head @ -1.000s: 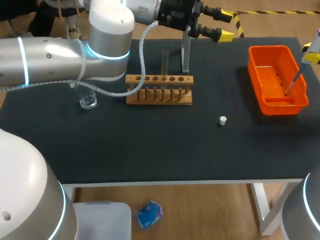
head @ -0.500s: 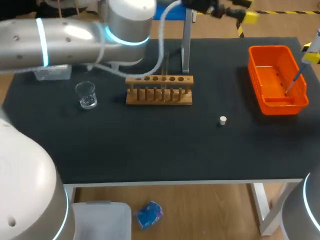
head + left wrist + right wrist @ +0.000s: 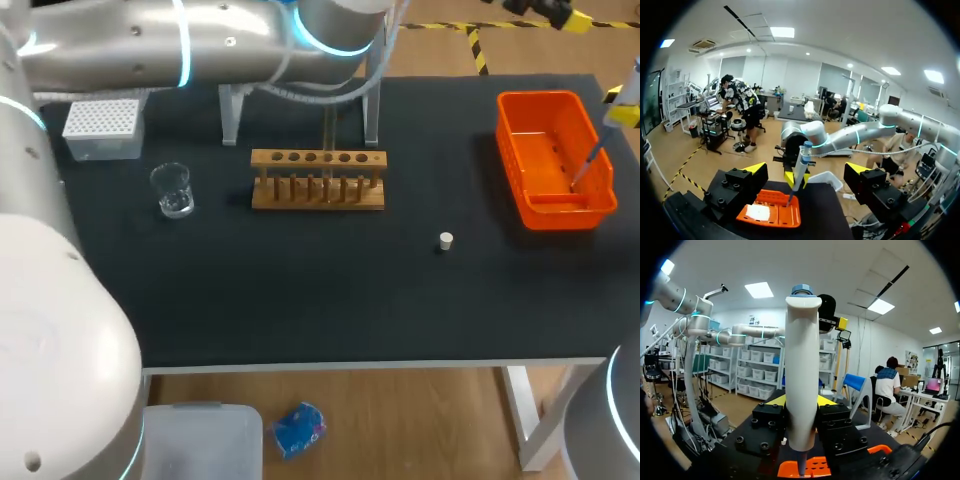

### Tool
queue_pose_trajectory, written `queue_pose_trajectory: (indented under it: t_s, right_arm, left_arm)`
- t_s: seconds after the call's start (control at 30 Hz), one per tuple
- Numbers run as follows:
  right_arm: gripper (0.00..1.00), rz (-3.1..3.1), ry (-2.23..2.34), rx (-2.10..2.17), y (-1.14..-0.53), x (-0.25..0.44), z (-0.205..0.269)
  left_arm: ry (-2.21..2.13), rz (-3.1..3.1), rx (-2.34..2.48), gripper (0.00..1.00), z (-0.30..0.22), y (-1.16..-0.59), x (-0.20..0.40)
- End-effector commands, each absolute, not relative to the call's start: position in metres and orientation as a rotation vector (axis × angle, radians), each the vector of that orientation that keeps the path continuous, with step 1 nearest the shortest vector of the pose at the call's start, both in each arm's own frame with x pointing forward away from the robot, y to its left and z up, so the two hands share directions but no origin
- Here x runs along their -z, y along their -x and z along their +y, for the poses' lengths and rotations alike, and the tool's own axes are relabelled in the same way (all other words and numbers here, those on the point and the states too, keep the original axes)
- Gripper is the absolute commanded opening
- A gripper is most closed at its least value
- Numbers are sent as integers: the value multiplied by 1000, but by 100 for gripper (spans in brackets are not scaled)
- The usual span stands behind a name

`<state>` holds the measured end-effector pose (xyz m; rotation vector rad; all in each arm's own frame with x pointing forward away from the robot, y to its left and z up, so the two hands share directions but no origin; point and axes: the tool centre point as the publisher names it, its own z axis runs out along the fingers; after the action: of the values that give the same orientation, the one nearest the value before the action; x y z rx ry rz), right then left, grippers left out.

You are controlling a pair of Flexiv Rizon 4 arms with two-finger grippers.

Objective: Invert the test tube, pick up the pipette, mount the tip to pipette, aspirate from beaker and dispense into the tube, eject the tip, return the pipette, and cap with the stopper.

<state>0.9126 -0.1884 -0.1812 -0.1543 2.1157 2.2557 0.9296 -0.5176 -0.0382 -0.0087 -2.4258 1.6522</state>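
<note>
L gripper (image 3: 806, 171): we saw its fingers spread wide, nothing btwn them; it hung above the table's far right, facing the bin.
R gripper (image 3: 800, 402): we saw it clamped on the pipette (image 3: 802, 365) from both sides, at the table's right edge.
Pipette: tilted, lower end over the orange bin (image 3: 545, 97).
Test tube (image 3: 329, 125): upright in the wooden rack (image 3: 318, 190).
Stopper (image 3: 446, 240): on the table, front-right of rack, apart from it.
Beaker (image 3: 174, 190): left of rack; tip box (image 3: 101, 125) behind it.

Matt black table (image 3: 300, 300), wooden rack (image 3: 318, 180), glossy orange plastic bin (image 3: 510, 150), clear glass beaker (image 3: 174, 190)
</note>
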Motion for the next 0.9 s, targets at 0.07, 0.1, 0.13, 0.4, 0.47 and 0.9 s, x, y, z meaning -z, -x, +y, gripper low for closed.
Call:
queue_pose_trajectory:
  t_s: [0.07,0.1,0.13,0.4,0.47,0.9]
  right_arm:
    - [0,2118,162,-2259,-914,182,-190]
    - [0,2118,162,-2259,-914,182,-190]
    - [0,2118,162,-2259,-914,182,-190]
    - [0,2118,162,-2259,-914,182,-190]
    - [0,2118,162,-2259,-914,182,-190]
    - [0,2118,162,-2259,-914,182,-190]
  left_arm:
    - [31,-2522,-1502,100,-538,-935,37]
    - [31,-2522,-1502,100,-538,-935,37]
    - [31,-2522,-1502,100,-538,-935,37]
    - [31,-2522,-1502,100,-538,-935,37]
    - [31,-2522,-1502,100,-538,-935,37]
    - [70,-2519,-1527,0,-554,-930,56]
